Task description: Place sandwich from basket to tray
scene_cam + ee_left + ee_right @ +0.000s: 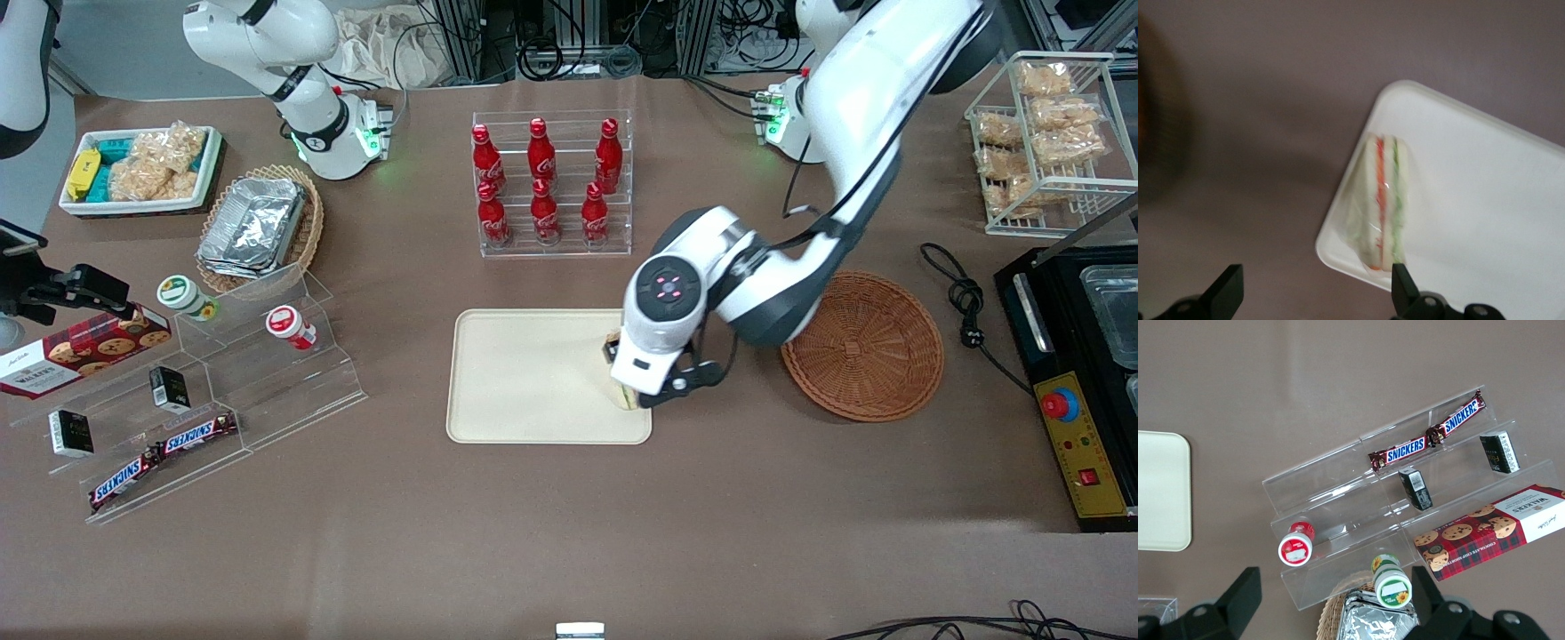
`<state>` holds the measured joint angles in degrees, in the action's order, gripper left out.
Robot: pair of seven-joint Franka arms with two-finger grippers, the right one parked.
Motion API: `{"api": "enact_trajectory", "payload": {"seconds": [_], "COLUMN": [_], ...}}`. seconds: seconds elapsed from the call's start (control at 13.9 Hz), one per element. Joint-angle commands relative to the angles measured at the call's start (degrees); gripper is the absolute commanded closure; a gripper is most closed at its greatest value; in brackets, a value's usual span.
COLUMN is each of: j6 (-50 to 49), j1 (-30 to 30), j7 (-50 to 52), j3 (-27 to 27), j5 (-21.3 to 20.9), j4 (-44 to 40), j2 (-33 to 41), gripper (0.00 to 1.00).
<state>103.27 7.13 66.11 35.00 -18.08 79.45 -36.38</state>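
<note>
The sandwich (1383, 203), a clear-wrapped wedge with orange-red and green layers, stands on edge on the cream tray (1485, 200), close to the tray's rim nearest the basket. In the front view the sandwich (624, 396) is mostly hidden under my wrist. My left gripper (1315, 293) hovers above it, open, with the jaws wide apart and nothing between them. One fingertip (1399, 277) shows beside the sandwich's end. In the front view the gripper (628, 378) is over the tray (524, 373). The round reddish-brown basket (864, 347) lies beside the tray and holds nothing.
A clear rack of red cola bottles (544, 182) stands farther from the front camera than the tray. An acrylic stepped shelf (204, 382) with Snickers bars lies toward the parked arm's end. A black machine (1076, 373) and a cable (965, 302) lie toward the working arm's end.
</note>
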Motion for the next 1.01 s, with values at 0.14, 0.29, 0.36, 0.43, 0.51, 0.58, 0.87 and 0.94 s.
{"api": "enact_trajectory", "payload": {"seconds": [0.14, 0.29, 0.36, 0.43, 0.51, 0.58, 0.87, 0.94], "j6": [-6.68, -9.83, -11.76, -12.65, -12.83, -12.75, -13.09, -14.05], "j1": [-14.74, -19.07, -21.78, -24.07, -26.88, -29.43, -25.29, -20.28], "j7": [-9.66, -17.99, -21.95, -25.21, -29.94, -35.47, -54.38, -57.56], "j3": [2.00, 2.18, 2.18, 2.18, 2.18, 2.18, -8.39, -14.98], "j5": [8.30, 12.35, 12.54, 12.54, 12.54, 12.37, 12.63, 12.89], "j4": [2.82, 2.82, 3.43, 4.48, 6.32, 8.60, 15.81, 16.70], "j2": [14.57, 19.05, 20.90, 22.66, 24.33, 25.91, 33.29, 34.44], "gripper": [0.00, 0.00, 0.00, 0.00, 0.00, 0.01, 0.03, 0.03]}}
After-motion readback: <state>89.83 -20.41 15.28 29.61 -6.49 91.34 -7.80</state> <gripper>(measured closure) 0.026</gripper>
